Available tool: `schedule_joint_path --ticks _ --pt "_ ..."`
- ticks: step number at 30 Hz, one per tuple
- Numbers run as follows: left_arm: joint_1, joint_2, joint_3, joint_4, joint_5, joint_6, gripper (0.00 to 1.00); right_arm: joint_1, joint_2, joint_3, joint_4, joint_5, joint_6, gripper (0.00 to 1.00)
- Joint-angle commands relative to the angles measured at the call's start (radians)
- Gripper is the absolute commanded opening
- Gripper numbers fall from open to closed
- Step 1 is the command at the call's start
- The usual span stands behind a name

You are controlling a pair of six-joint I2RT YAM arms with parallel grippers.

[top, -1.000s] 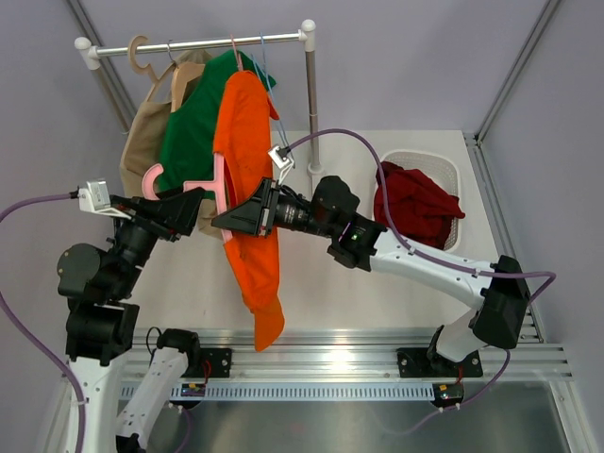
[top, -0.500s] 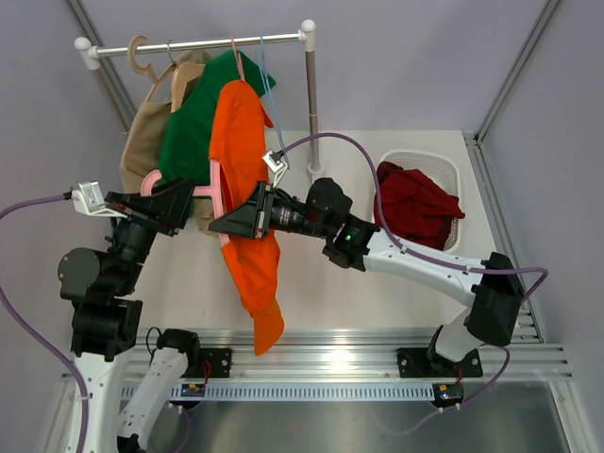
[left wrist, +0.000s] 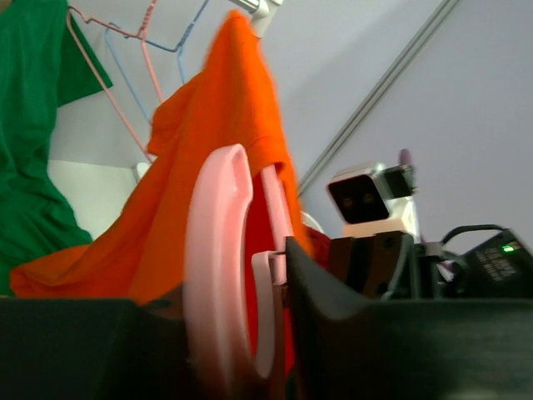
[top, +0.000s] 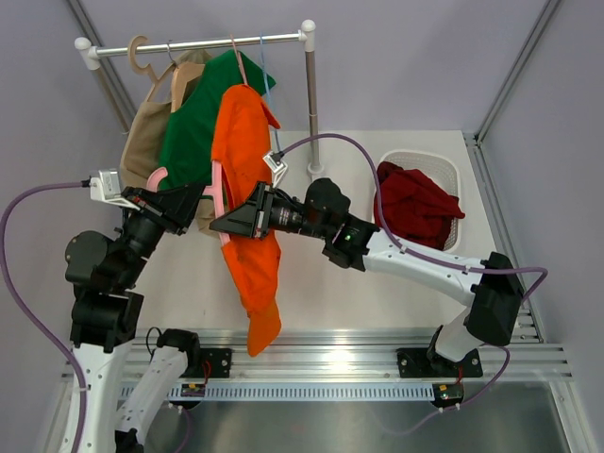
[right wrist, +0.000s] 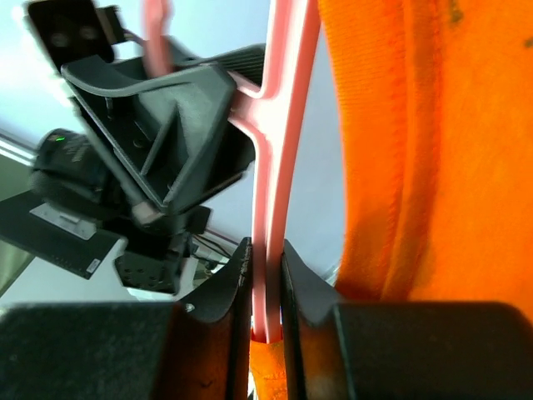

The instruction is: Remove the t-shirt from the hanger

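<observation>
- The left gripper is clamped on the hanger at the base of its chunky hook. In the top view the hook curls out toward 9 o'clock.
- The right gripper pinches the hanger's pink arm, with one finger tight on either side.
- The t-shirt is draped over the hanger. It lies at 3 o'clock from the left gripper and runs from 12 to 6 o'clock past the right gripper's tips, its lower end dangling free.

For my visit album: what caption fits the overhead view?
Left end effector and right end effector both grip the pink hanger, the orange t-shirt draped over it.
</observation>
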Motion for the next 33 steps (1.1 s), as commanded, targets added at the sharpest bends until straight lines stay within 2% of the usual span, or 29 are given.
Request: schedule_joint_path --ticks 1,3,5,6,7,9,10,13,14,17,21,24,28,33 --pt "-0.001 0.006 0.043 -0.012 -0.011 0.032 0.15 0.010 -0.035 0.020 0.061 -0.003 -0.034 0.00" --pt "-0.001 0.000 0.047 -0.009 -0.053 0.026 0.00 0.010 -0.034 0.012 0.061 -0.012 -0.028 0.00" --pt "-0.001 -0.003 0.049 0.002 -0.073 0.028 0.00 0.010 -0.031 0.001 0.055 -0.012 -0.021 0.00" --pt "-0.001 -0.009 0.047 0.026 -0.087 0.028 0.00 0.010 -0.029 -0.006 0.047 -0.014 -0.025 0.07" --pt "-0.003 -0.011 0.047 0.031 -0.093 0.029 0.00 0.010 -0.028 -0.010 0.035 -0.014 -0.028 0.15" --pt "-0.001 -0.007 0.056 0.034 -0.103 0.031 0.00 0.012 -0.032 -0.005 -0.038 -0.018 -0.060 0.41" --pt "-0.001 -0.007 0.058 0.034 -0.107 0.031 0.00 0.010 -0.034 0.000 -0.073 -0.018 -0.106 0.66" --pt "-0.001 0.012 0.072 0.034 -0.097 0.032 0.00 0.010 -0.060 0.006 -0.196 0.009 -0.221 0.92" --pt "-0.001 0.017 0.076 0.034 -0.094 0.034 0.00 0.010 -0.076 0.007 -0.257 0.034 -0.255 0.96" --pt "-0.001 0.029 0.086 0.034 -0.086 0.032 0.00 0.010 -0.109 0.021 -0.377 0.086 -0.375 1.00" --pt "-0.001 0.028 0.076 0.053 -0.132 0.002 0.00 0.032 -0.152 0.009 -0.517 0.199 -0.481 0.99" --pt "-0.001 0.040 0.078 0.070 -0.162 -0.017 0.00 0.122 -0.158 0.001 -0.600 0.325 -0.577 1.00" --pt "-0.001 0.060 0.105 0.079 -0.181 -0.029 0.00 0.213 -0.172 -0.083 -0.547 0.468 -0.568 0.99" --pt "-0.001 0.066 0.128 0.080 -0.215 -0.035 0.00 0.288 -0.159 -0.126 -0.477 0.492 -0.586 1.00"
